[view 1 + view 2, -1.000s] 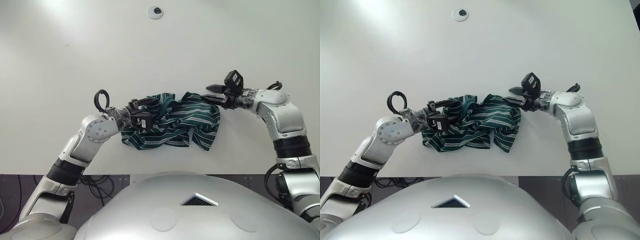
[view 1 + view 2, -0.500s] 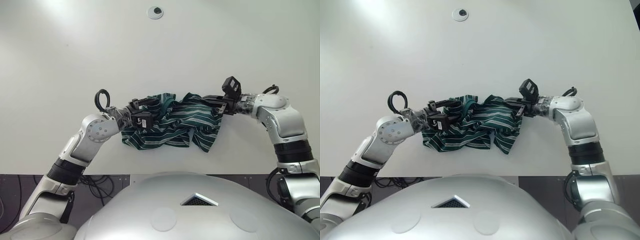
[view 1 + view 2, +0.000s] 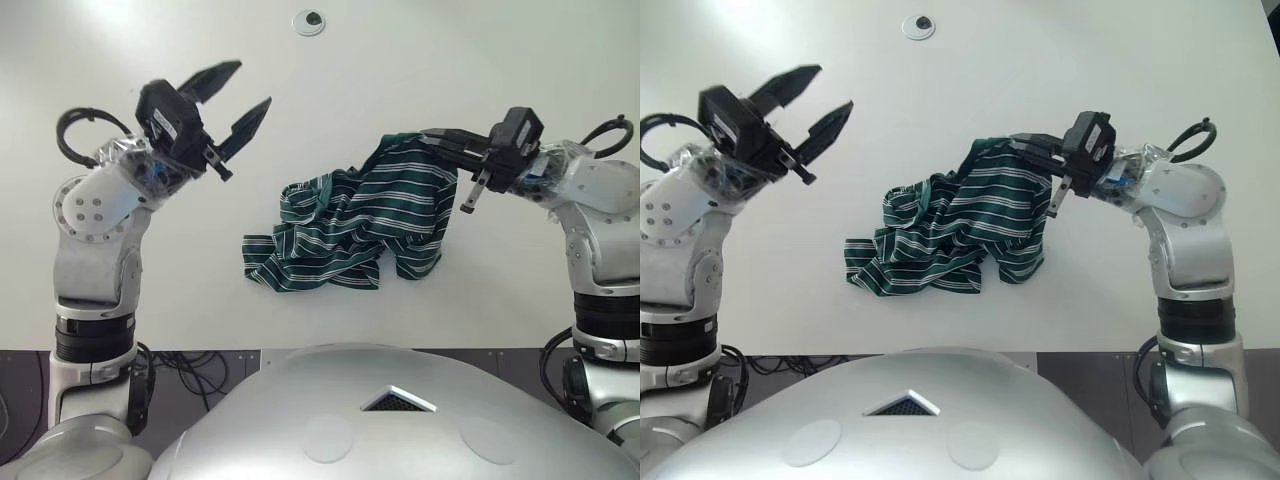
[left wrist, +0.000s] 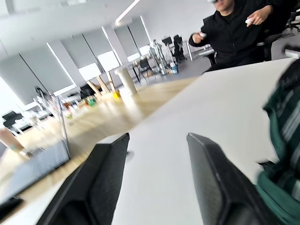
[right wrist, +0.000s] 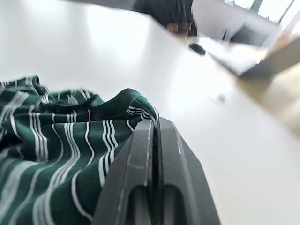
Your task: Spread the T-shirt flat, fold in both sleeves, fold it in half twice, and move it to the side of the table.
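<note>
The T-shirt (image 3: 340, 230), dark green with thin white stripes, lies crumpled in the middle of the white table (image 3: 450, 60). My right gripper (image 3: 437, 135) is shut on the shirt's right edge and holds that part lifted off the table. In the right wrist view the two fingers (image 5: 140, 154) are pressed together with a fold of striped cloth (image 5: 56, 154) pinched at their tips. My left gripper (image 3: 253, 86) hangs open in the air, up and to the left of the shirt, holding nothing. The left wrist view has the shirt (image 4: 281, 154) beside its spread fingers (image 4: 103, 178).
A small round disc (image 3: 310, 22) sits at the far middle of the table. The table's front edge (image 3: 200, 347) runs close to me, with cables below it. Bare white tabletop lies all around the shirt.
My left gripper has let go of the shirt's left side, opened, and risen up and to the left. My right gripper has shut on the right edge and lifted it.
</note>
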